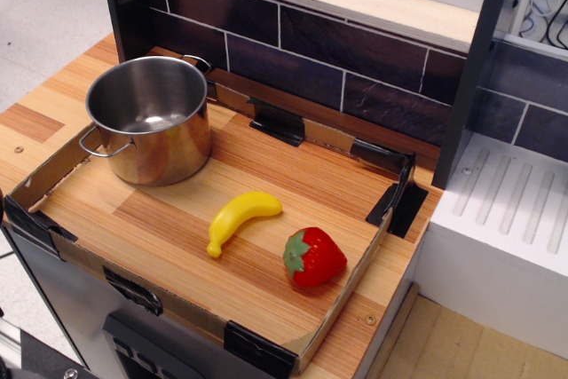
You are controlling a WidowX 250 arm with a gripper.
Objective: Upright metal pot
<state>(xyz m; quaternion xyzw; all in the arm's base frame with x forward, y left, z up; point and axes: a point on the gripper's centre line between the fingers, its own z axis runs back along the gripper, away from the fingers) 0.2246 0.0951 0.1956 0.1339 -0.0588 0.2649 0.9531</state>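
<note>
The metal pot (151, 119) stands upright with its open mouth up at the far left of the wooden tray (293, 193). It is shiny steel, empty inside, with a wire loop handle on its left side and another at the back. Only the tips of the gripper's fingers show, at the top left edge of this view.
A yellow toy banana (240, 218) lies in the middle of the tray and a red toy strawberry (313, 257) to its right. Low cardboard walls with black tape corners edge the tray. A dark tiled wall (355, 68) runs behind; a white sink unit (506, 219) stands at the right.
</note>
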